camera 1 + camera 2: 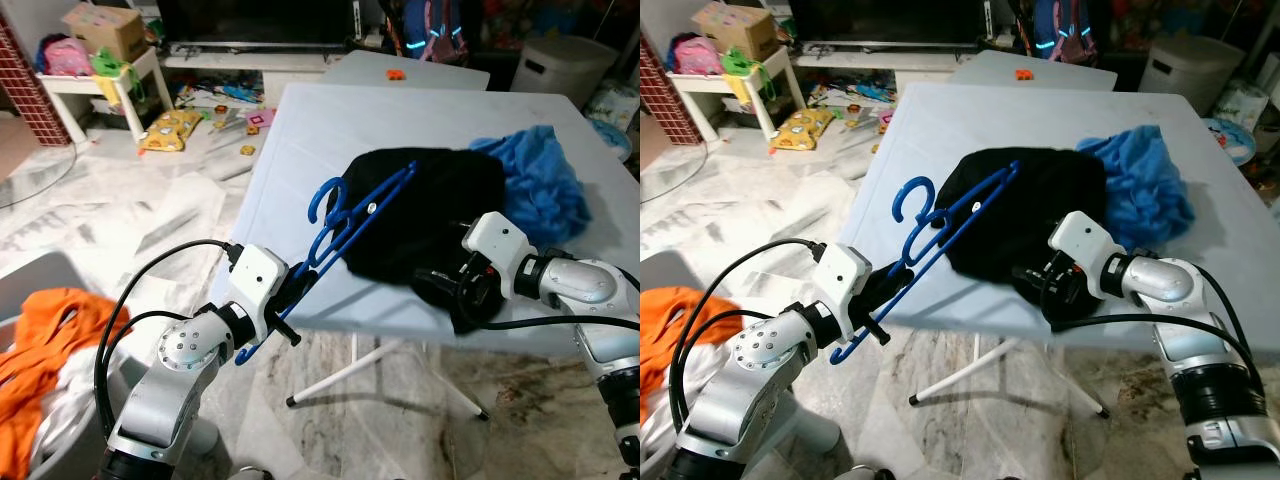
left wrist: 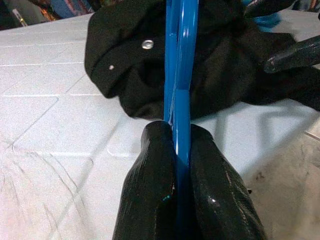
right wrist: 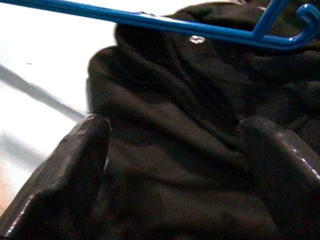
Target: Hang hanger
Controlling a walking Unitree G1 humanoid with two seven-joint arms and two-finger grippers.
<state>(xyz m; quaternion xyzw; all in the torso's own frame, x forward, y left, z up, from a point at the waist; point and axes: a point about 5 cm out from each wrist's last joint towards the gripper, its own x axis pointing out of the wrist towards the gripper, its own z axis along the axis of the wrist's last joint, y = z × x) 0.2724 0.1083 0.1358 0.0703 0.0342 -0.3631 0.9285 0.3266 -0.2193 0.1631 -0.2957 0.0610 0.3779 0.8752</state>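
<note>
We see the left gripper (image 1: 292, 292) at the near left edge of the white folding table (image 1: 300, 130), its two black fingers (image 2: 152, 190) pressed together on the lower bar of the blue hanger (image 1: 345, 222). The hanger rises tilted from that grip, up and across the table edge, with its hook standing free above the tabletop and its far end reaching over the black garment (image 1: 430, 210). The black garment lies bunched near the middle of the table, its near portion spilling toward the front edge, with a small metal snap (image 2: 147, 44) visible on the fabric. Just beside it, on the robot's right, lies a crumpled blue cloth (image 1: 545, 180), touching the black garment. The right gripper (image 3: 175, 165) is at the near edge of the black garment with its fingers spread wide; the fabric lies well below the two pads, and the pads are not closed on it. On the floor to the robot's left, an orange cloth (image 1: 50, 340) lies in a grey basket (image 1: 40, 275). Toys (image 1: 170, 128) are scattered on the pale floor beyond the table.
</note>
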